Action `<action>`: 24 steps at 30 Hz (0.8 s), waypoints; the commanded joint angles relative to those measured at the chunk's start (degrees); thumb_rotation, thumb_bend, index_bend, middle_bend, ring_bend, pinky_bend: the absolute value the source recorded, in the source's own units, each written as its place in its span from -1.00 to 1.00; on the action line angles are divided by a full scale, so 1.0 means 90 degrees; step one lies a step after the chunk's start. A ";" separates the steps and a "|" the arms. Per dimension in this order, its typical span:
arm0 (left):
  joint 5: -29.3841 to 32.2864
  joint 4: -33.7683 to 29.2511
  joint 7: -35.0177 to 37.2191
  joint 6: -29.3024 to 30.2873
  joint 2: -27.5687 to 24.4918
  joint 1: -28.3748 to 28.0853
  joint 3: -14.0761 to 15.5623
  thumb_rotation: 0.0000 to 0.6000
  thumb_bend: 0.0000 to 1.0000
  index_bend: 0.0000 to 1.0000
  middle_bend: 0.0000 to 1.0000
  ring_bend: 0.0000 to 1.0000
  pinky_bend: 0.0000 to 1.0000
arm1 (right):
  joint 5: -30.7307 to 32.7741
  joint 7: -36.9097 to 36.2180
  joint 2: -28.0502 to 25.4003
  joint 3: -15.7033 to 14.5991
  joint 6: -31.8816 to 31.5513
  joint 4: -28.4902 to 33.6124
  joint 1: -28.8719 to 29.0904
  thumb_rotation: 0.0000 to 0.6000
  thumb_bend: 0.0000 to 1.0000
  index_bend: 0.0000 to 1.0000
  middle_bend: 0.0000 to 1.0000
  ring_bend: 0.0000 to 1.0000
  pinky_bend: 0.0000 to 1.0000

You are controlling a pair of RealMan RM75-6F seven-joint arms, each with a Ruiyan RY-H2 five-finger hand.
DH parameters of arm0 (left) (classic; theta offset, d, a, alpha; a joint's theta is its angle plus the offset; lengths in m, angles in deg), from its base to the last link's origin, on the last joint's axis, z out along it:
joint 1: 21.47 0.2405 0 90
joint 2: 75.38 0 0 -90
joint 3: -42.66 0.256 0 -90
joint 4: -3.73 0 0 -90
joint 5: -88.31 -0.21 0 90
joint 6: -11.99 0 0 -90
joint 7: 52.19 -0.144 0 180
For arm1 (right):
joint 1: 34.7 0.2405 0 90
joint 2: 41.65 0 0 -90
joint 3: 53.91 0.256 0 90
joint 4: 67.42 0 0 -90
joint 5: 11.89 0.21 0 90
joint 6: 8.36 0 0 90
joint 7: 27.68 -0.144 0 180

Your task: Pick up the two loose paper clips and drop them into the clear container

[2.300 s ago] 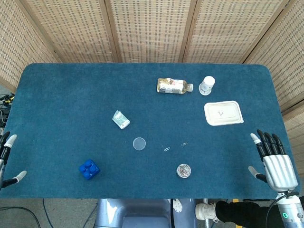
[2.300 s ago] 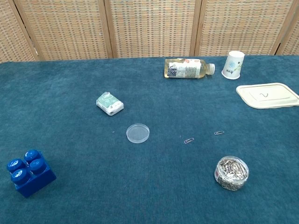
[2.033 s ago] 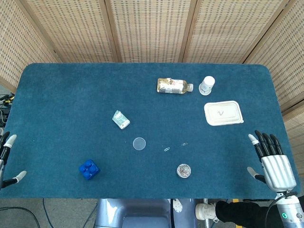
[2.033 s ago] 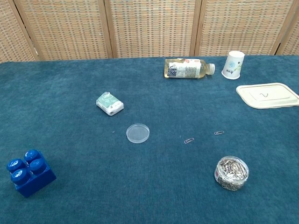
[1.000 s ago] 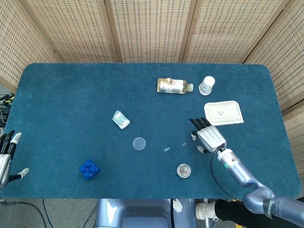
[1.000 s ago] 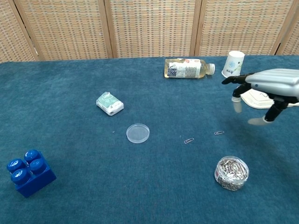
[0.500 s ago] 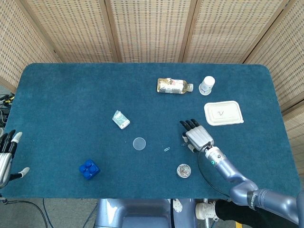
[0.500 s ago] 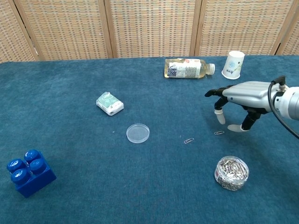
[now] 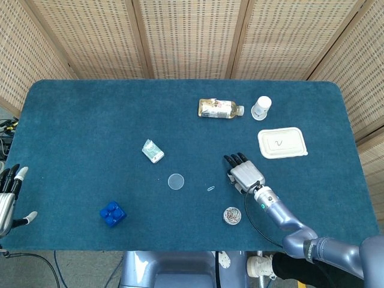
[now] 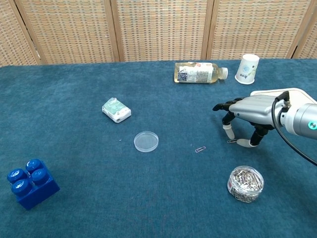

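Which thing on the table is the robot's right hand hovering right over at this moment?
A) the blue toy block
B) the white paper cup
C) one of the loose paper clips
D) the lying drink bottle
C: the right hand is arched with its fingertips down around one loose paper clip, while the other paper clip lies apart from it, toward the round clear lid.

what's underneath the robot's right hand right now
In the chest view, one loose paper clip lies on the blue table between the fingertips of the right hand. In the head view the hand covers it.
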 commanded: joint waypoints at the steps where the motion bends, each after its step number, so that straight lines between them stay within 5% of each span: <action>1: 0.0003 0.0001 -0.0001 0.0002 0.0002 0.0001 0.0004 1.00 -0.92 -1.00 -1.00 -1.00 -1.00 | -0.0053 0.0022 0.0048 -0.0047 -0.0052 -0.0074 0.0005 1.00 -0.22 -0.01 -1.00 -1.00 -1.00; 24: 0.0026 0.0022 -0.0033 -0.0020 0.0030 -0.0025 0.0029 1.00 -0.92 -1.00 -1.00 -1.00 -1.00 | -0.0315 -0.0326 0.0359 -0.0191 -0.0172 -0.0537 0.0002 1.00 -0.22 -0.01 -1.00 -1.00 -1.00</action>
